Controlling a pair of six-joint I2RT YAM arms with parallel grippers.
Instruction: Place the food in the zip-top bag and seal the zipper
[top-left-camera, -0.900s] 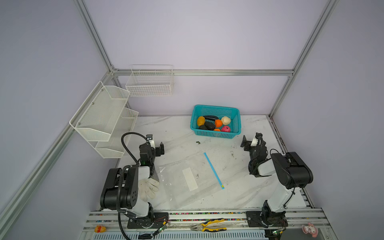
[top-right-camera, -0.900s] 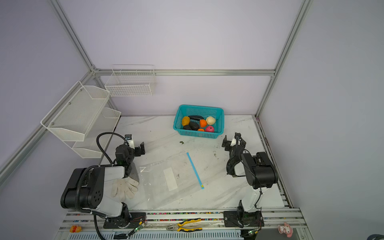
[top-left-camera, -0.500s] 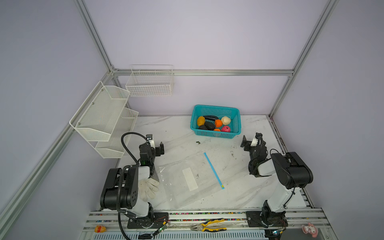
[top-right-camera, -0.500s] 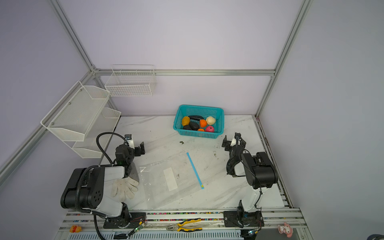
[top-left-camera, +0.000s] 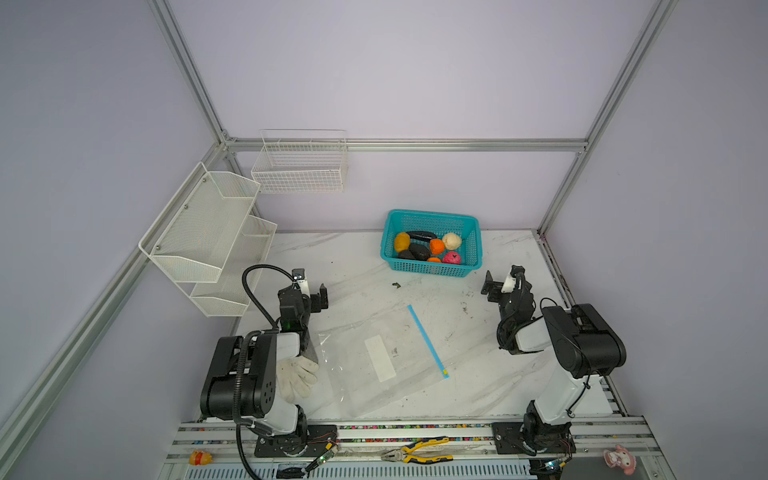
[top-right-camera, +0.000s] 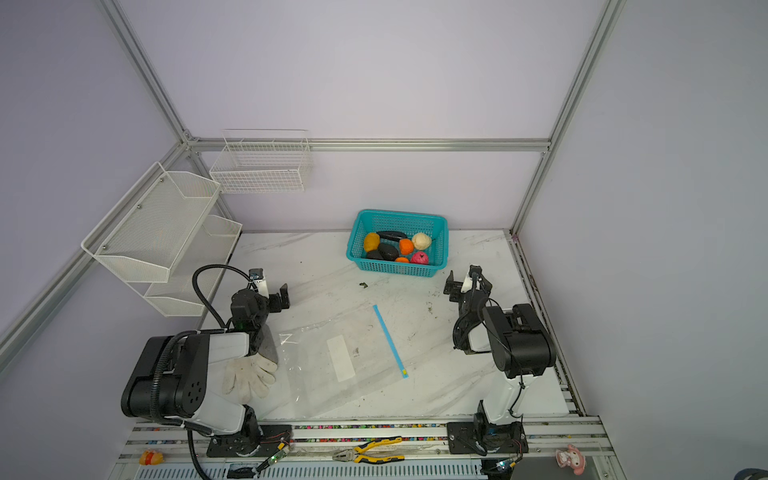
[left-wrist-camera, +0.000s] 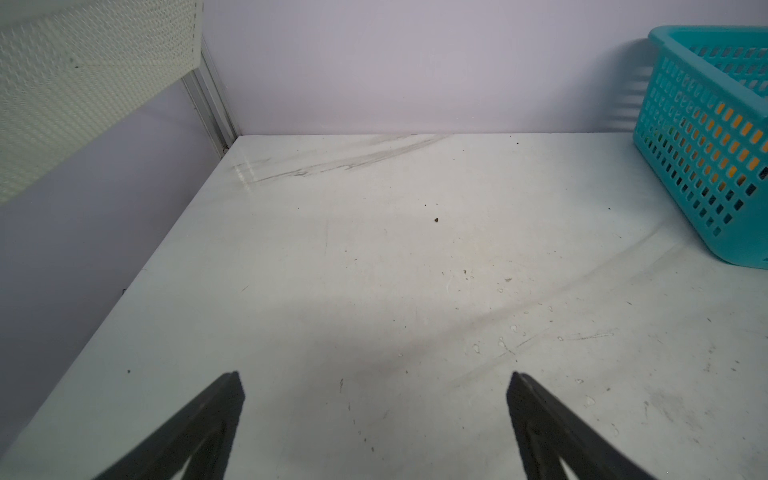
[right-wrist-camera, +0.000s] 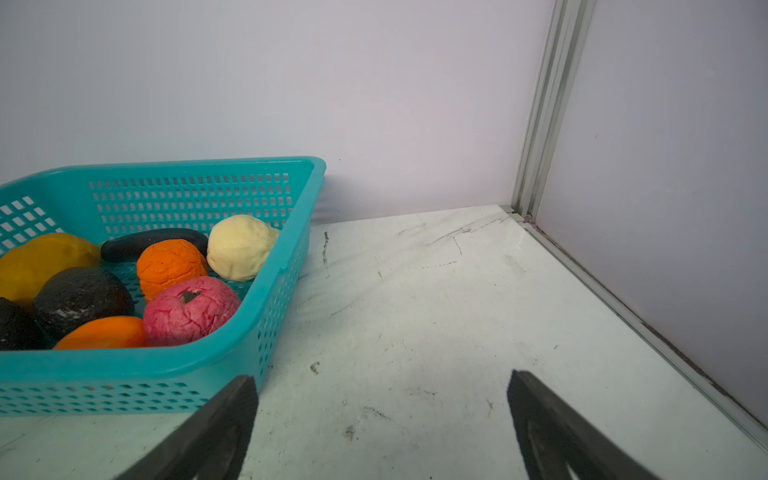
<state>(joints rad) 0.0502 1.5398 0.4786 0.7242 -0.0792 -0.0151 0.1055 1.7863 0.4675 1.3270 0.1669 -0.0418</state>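
The food lies in a teal basket at the back of the table: a yellow-orange piece, a long dark eggplant, an orange, a cream piece, a pink apple and a dark piece. The clear zip-top bag lies flat mid-table, white label up. Its light-blue zipper runs along the right edge, slider at the near end. My left gripper is open left of the bag. My right gripper is open beside the basket's near right corner. Both are empty.
A white glove lies by the left arm's base, touching the bag's left side. White wire shelves and a wire basket hang on the left and back walls. Pliers, a small toy figure and a pink doll lie on the front rail.
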